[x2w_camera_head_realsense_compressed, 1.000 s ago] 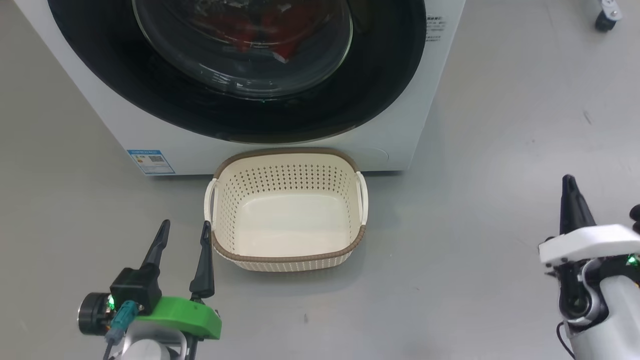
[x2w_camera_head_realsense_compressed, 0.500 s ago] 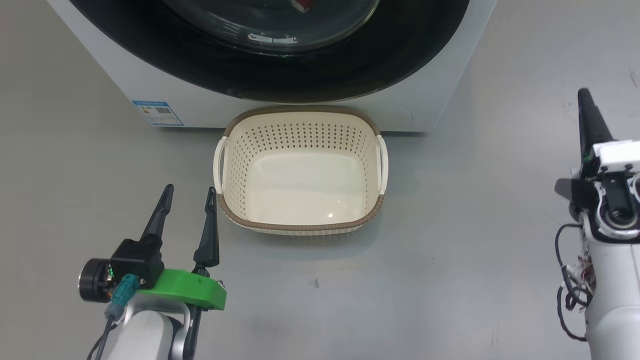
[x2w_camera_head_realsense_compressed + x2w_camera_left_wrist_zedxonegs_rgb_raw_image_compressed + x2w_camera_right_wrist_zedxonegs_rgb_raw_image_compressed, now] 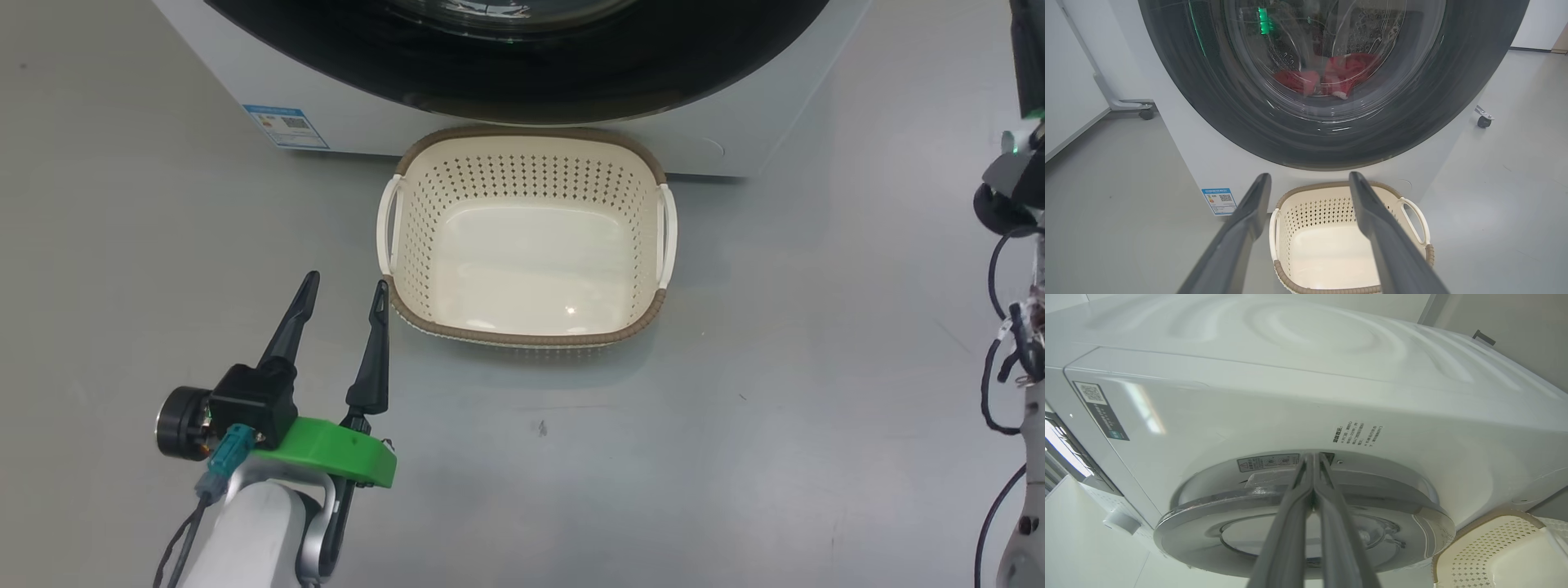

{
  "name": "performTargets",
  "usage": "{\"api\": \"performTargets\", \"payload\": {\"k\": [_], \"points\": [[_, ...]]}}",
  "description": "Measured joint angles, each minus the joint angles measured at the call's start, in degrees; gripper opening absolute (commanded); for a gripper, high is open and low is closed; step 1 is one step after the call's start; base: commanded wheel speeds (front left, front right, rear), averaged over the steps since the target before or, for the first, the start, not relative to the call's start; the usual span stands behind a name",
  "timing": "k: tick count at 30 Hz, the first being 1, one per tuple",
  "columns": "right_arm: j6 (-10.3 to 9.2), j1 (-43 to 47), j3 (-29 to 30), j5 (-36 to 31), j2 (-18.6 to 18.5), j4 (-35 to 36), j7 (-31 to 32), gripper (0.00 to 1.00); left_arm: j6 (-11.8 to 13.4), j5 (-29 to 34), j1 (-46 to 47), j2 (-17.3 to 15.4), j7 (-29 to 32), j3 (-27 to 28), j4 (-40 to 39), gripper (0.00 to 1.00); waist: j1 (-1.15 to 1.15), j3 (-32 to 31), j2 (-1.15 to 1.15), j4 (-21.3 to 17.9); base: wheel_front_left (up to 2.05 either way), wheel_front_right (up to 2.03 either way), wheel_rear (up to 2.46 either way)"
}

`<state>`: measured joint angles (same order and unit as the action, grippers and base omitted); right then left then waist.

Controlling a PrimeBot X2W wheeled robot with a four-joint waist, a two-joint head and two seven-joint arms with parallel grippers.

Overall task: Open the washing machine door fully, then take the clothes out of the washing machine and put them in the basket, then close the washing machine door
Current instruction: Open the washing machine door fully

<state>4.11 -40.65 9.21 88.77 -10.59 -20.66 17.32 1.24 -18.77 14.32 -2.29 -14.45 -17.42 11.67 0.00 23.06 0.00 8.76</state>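
The white washing machine [image 3: 359, 122] stands at the top of the head view, its black washing machine door [image 3: 1208, 102] closed. The red clothes [image 3: 1339, 75] lie in the drum behind the glass. On the floor in front sits the cream basket [image 3: 522, 336], empty. My left gripper [image 3: 346, 282] hovers open just left of the basket and holds nothing. My right gripper [image 3: 1312, 456] is shut with its tips at the seam between the door's silver edge [image 3: 1249, 502] and the machine front. Whether the tips touch cannot be told.
Grey floor [image 3: 775, 367] spreads around the basket. Wheeled stand legs show to the left [image 3: 1126, 106] and right [image 3: 1484, 118] of the machine. My right arm with its cables [image 3: 1012, 327] runs up the right edge of the head view.
The head camera has shifted, so the machine and basket slide in its view. My right gripper, still shut, has risen forward toward the door's edge. The left gripper stays open beside the basket.
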Motion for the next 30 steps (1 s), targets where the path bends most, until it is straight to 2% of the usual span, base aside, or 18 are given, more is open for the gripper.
{"api": "performTargets", "payload": {"k": [7, 24, 30], "points": [[-2.34, -6.3, -1.2, 1.0, -2.0, -0.7, 4.7, 0.00, 0.1, -1.1, 1.4, 0.1, 0.0, -1.8, -0.5, 1.00, 0.00, 1.9, 0.00, 1.7, 0.00, 0.00, 0.00], [-7.81, -18.6, -6.2, 0.4, -6.8, -3.5, 13.2, 0.00, 2.0, -3.9, 3.9, 0.2, 0.0, -4.4, -0.9, 1.00, 0.00, 5.5, 0.00, 5.7, 0.00, 0.00, 0.00], [-8.37, -21.5, -7.3, -0.5, -8.1, -5.2, 15.1, 0.00, 2.6, -4.3, 4.5, 0.2, 0.0, -4.8, -0.9, 1.00, 0.00, 6.3, 0.00, 6.7, 0.00, 0.00, 0.00]]}}
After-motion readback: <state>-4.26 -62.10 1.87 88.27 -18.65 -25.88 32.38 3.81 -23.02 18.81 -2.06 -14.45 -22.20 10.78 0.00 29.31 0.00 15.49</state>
